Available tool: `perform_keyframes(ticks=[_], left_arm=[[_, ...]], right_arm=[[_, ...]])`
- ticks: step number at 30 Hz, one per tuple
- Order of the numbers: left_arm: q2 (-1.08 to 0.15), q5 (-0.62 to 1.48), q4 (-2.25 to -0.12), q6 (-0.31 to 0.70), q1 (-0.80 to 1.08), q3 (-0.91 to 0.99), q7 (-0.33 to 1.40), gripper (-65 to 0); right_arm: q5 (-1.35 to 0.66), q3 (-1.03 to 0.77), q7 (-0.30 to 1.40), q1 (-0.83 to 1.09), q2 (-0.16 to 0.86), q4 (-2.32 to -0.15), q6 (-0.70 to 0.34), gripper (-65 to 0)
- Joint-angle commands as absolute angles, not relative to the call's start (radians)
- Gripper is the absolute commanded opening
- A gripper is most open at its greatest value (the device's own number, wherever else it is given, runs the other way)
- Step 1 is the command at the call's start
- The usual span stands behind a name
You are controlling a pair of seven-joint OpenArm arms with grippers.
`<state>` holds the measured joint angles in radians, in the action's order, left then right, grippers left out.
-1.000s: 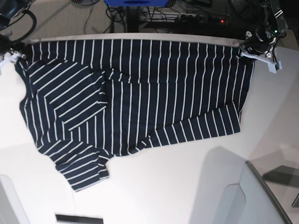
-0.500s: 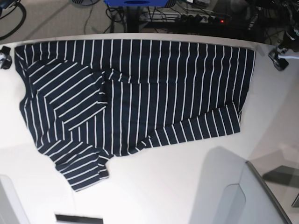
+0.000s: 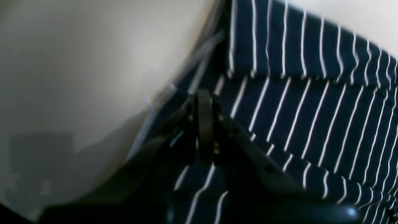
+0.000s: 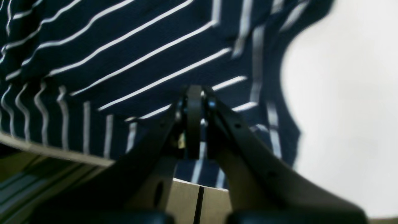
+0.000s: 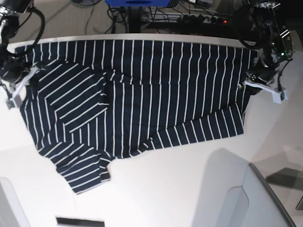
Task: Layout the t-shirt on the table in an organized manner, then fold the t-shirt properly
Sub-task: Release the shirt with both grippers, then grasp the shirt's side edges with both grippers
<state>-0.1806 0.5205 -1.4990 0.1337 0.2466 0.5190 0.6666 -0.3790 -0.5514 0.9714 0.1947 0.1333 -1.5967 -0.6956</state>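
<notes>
The navy white-striped t-shirt (image 5: 156,94) lies spread across the far half of the white table (image 5: 165,189), one sleeve folded over at the left and a bottom corner hanging toward the front left. My left gripper (image 5: 246,84) is at the shirt's right edge. In the left wrist view my left gripper (image 3: 203,124) is shut, empty, just above the t-shirt (image 3: 311,109) near its border with the table (image 3: 77,62). My right gripper (image 5: 31,75) is at the shirt's left edge. The right wrist view shows my right gripper (image 4: 194,124) shut and empty above the t-shirt (image 4: 124,56) next to bare table (image 4: 342,109).
Cables and a power strip (image 5: 199,19) lie on the floor beyond the table's far edge, by a blue object (image 5: 137,2). A pale grey curved shape (image 5: 246,203) fills the front right corner. A dark strip (image 5: 80,221) sits at the front edge.
Both grippers moved from the shirt's far corners to its side edges and shut there. The shirt's left and right edges have stayed where they were.
</notes>
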Motion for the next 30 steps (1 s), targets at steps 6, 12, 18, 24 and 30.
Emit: perform_keyframes(ticks=[6,12,18,24,30], left_arm=[[-0.196,0.533,-1.438,0.136,0.173,0.53,0.639,-65.0],[-0.147,0.533,-1.38,0.136,0.127,0.538,0.641,-65.0],[-0.085,0.533,-1.362,0.136,0.108,0.539,0.639,-20.4],[-0.058,0.533,-1.343,0.136,0.074,0.539,0.639,-17.1],[-0.058,0.533,-1.273,0.136,0.024,0.539,0.638,-17.1]], right_arm=[[-0.394,-0.552,0.951,0.18,0.151,-1.612,-0.698,-64.8],[-0.394,-0.55,0.951,0.182,0.151,-1.612,-0.698,-64.8],[-0.394,-0.55,0.951,0.183,0.151,-1.612,-0.698,-64.8],[-0.395,-0.55,0.951,0.183,0.151,-1.612,-0.698,-65.0],[-0.395,-0.55,0.951,0.183,0.151,-1.61,-0.698,-65.0]])
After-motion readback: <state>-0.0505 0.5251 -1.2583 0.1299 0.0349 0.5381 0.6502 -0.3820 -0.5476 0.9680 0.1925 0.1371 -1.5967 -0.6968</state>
